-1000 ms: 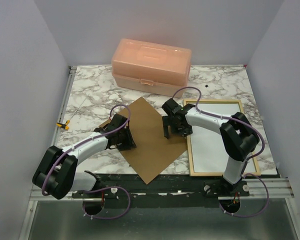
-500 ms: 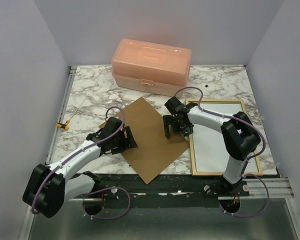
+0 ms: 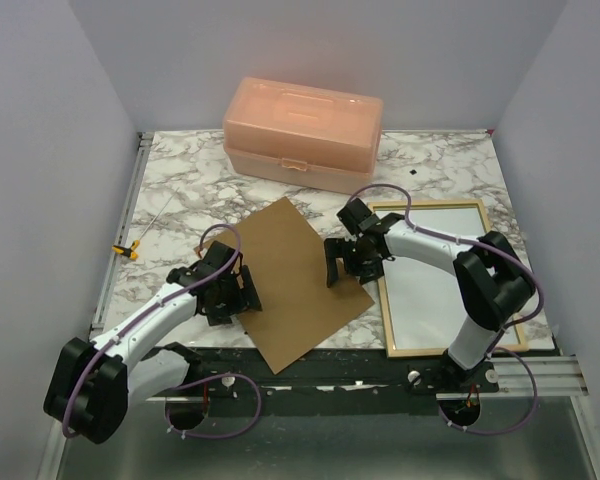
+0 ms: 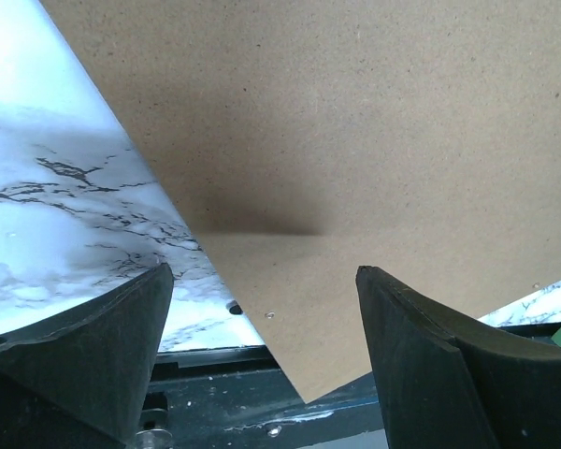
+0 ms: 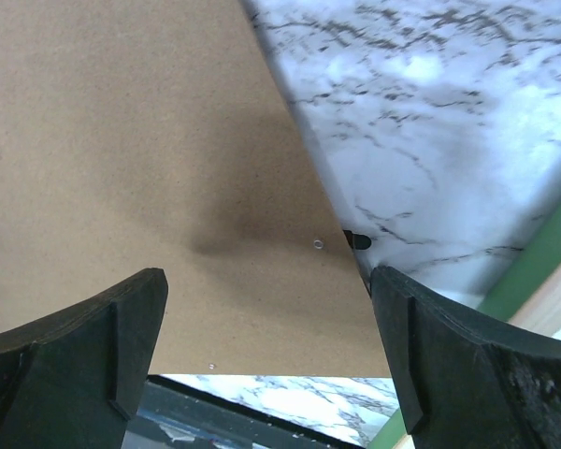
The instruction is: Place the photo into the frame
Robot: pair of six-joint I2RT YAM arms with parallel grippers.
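Left claw (image 3: 242, 292) retreated, spread wide (board (image 3: 290, 255) beneath); right claw (image 3: 348, 272) agape.

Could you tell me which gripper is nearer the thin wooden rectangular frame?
Right. The right gripper is over the brown rectangular board's corner beside the frame's left rail; the left gripper is across the board.
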